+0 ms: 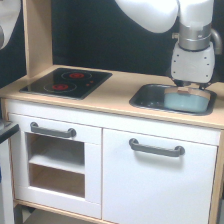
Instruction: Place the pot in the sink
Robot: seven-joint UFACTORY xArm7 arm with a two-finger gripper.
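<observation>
Exterior view: wood countertop, dark backdrop.

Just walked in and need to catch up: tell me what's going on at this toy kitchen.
A white xArm6 arm reaches down over the sink at the exterior view's right. The pale blue pot sits inside the basin, directly under the gripper. Whether the gripper is gripping the pot cannot be told. The stovetop on the left is bare.

Gripper: fingertips blurred, jaw state indeterminate.
Pot: far rim masked by gripper; contact not discernible.
Sink: faucet hidden behind arm.
Arm: cut off at top edge.
Cabinet: base cropped.
</observation>
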